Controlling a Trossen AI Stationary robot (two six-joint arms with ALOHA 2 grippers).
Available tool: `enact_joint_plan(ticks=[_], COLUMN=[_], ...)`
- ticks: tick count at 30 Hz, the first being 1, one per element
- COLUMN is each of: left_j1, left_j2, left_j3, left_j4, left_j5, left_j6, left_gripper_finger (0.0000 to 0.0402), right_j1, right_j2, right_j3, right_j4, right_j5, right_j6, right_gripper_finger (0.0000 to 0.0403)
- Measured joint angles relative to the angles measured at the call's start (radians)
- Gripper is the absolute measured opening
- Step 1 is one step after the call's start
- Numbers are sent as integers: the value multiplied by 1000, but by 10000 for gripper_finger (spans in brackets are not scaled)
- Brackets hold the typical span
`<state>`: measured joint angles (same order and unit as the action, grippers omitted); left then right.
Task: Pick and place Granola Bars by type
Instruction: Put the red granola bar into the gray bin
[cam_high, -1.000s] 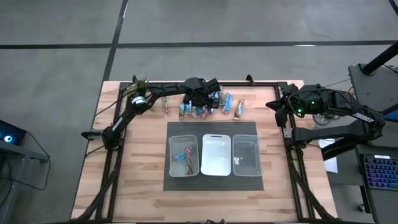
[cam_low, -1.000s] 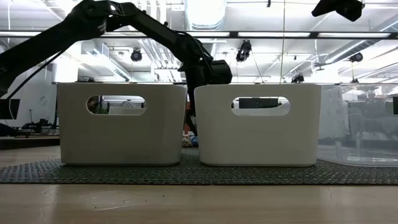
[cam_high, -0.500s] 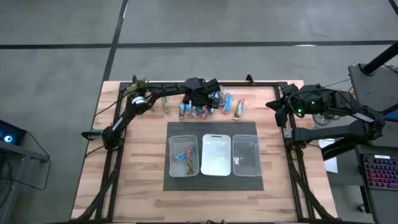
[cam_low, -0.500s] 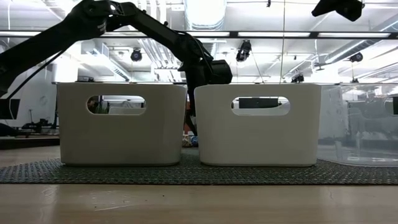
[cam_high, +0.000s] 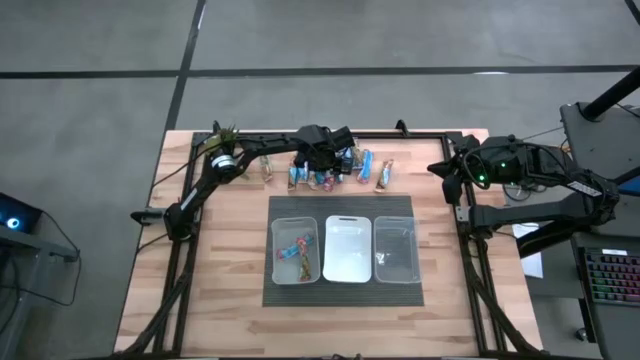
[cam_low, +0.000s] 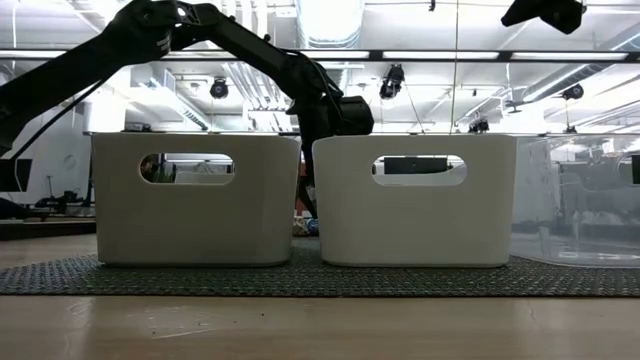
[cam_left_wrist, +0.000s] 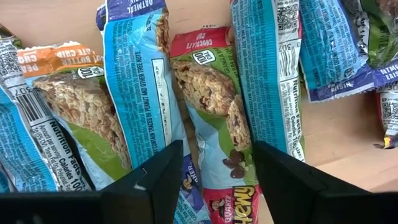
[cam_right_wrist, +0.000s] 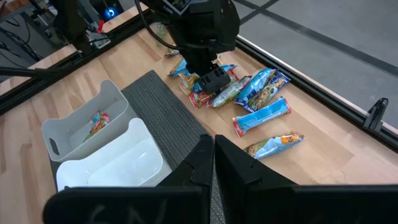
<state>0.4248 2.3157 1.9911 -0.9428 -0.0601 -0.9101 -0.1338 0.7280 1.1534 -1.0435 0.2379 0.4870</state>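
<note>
Glossy crinkled wrappers fill the left wrist view, where the left gripper (cam_left_wrist: 214, 171) hangs low over the Granola Bars (cam_high: 335, 168) with its two dark, blunt fingers (cam_left_wrist: 155, 180) parted on either side of a red-ended bar (cam_left_wrist: 214, 124) printed with oat clusters and a chocolate picture; the pads stand just off the film, and nothing is clamped between them. Beside that bar lie a blue oatmeal-labelled bar (cam_left_wrist: 140, 81) and an orange-ended bar (cam_left_wrist: 74, 99), all slim, flat and overlapping on the pale wood table (cam_high: 220, 270).

Seen from above, the heap sits at the far edge of the table, behind a dark woven mat (cam_high: 340, 205) that carries three rectangular bins in a row. The left bin (cam_high: 296, 250), matte white with rounded corners, holds a couple of wrapped bars (cam_high: 293, 250); the middle bin (cam_high: 347, 250) is the same white plastic, and the right bin (cam_high: 398, 250) is clear.

Off to the right edge, well apart from the heap, the right gripper (cam_right_wrist: 213, 155) waits raised above the table with its fingers pressed together, holding nothing.
</note>
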Motion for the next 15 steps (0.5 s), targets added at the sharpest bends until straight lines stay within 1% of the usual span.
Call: enact_joint_plan(ticks=[15], left_j1=[-1], left_j2=[0], left_j3=[0], left_j4=[-30], left_j5=[16], left_j6=[-1], left_gripper_finger=[180], right_j1=[0], right_j2=[0], right_j3=[0], right_j4=[0], right_j5=[0], right_j6=[0], right_gripper_finger=[8])
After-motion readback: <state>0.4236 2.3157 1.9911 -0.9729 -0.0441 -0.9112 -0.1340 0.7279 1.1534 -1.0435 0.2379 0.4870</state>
